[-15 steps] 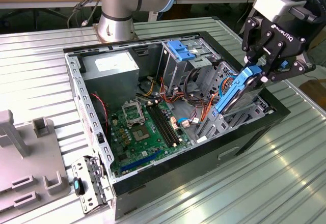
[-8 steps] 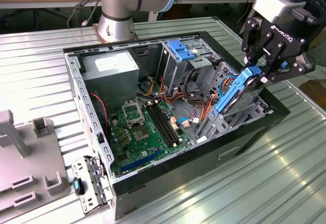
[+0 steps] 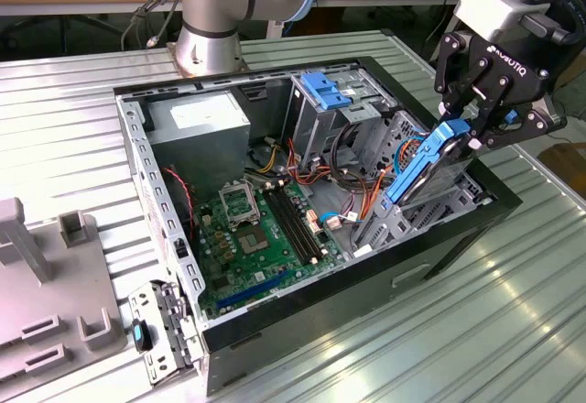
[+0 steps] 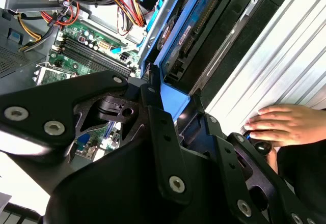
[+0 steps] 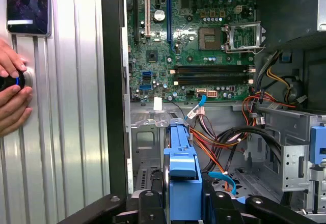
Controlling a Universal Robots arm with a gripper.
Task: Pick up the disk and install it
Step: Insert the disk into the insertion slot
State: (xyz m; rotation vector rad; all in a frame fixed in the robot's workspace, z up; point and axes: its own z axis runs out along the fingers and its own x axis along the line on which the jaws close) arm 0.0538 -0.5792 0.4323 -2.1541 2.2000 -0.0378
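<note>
Gripper clamps the tilted disk over the drive bay; orange cables crowd beside, disk's lower end hidden

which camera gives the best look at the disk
The exterior view: the disk shows along its whole length, tilted over the case, its upper end gripped by the tool. The second wrist view shows its dark body close up; the first wrist view shows its blue rail edge-on.
</note>
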